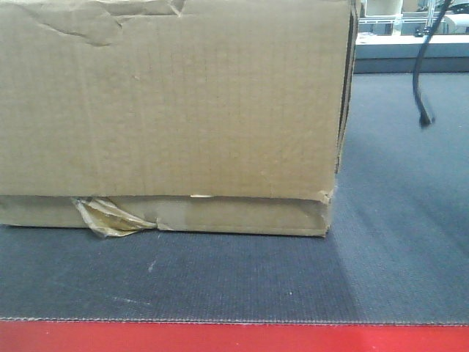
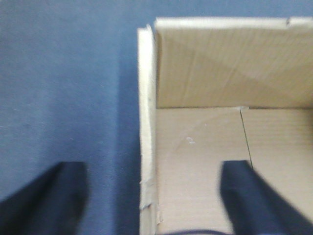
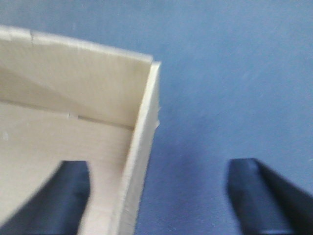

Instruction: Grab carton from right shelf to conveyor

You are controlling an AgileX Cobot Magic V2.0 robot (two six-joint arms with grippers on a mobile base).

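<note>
The worn brown carton [image 1: 168, 110] rests on the dark grey conveyor [image 1: 396, 242], whose red border strip runs along the near edge. A torn taped flap hangs at the carton's lower left. In the left wrist view my left gripper [image 2: 154, 188] is open, straddling the carton's left wall [image 2: 146, 127], one finger outside over the belt, one inside the box. Seen from the right wrist, my right gripper [image 3: 159, 188] is open astride the carton's right wall [image 3: 142, 142], with a wide gap either side. The right shelf is out of view.
A black cable [image 1: 423, 73] hangs over the belt at the upper right. Behind the belt at the far right stands a pale bench or rail [image 1: 410, 48]. Bare belt lies right of the carton and in front of it.
</note>
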